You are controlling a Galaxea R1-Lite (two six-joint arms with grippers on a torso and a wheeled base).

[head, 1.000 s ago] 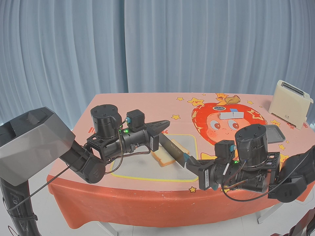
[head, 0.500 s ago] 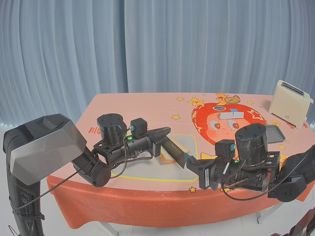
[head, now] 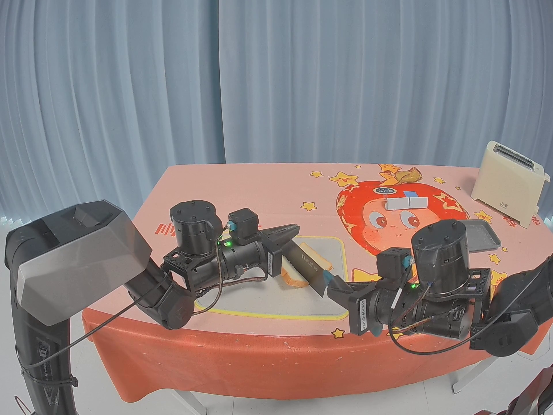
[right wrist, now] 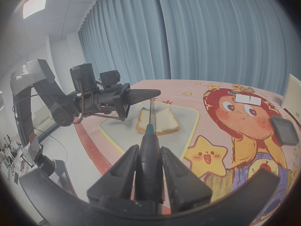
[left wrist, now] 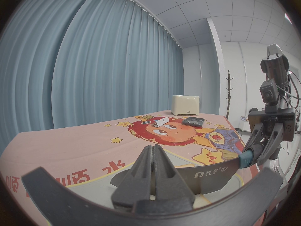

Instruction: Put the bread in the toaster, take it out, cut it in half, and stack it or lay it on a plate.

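Bread: one slice (right wrist: 164, 122) lying flat on the grey mat (head: 247, 296), towards the mat's far right part.
Mat: yellow border, sits on the near side of the pink cartoon tablecloth (head: 242, 194).
Knife: the blade (head: 308, 266) stands edge-down across the middle of the slice, with the black handle pointing back to the right arm.
Right gripper: it (right wrist: 150, 148) is clamped tight around the knife handle, low over the front right of the mat.
Left gripper: its (head: 294, 227) fingers are pressed together with nothing between them. The tip is over the blade's far end, past the bread's far edge. I honestly can't tell if it touches the blade.
Toaster: cream coloured (head: 510, 183), at the far right corner of the table, well apart from the bread.
Tray: a dark tray (head: 483, 235) just in front of the toaster.
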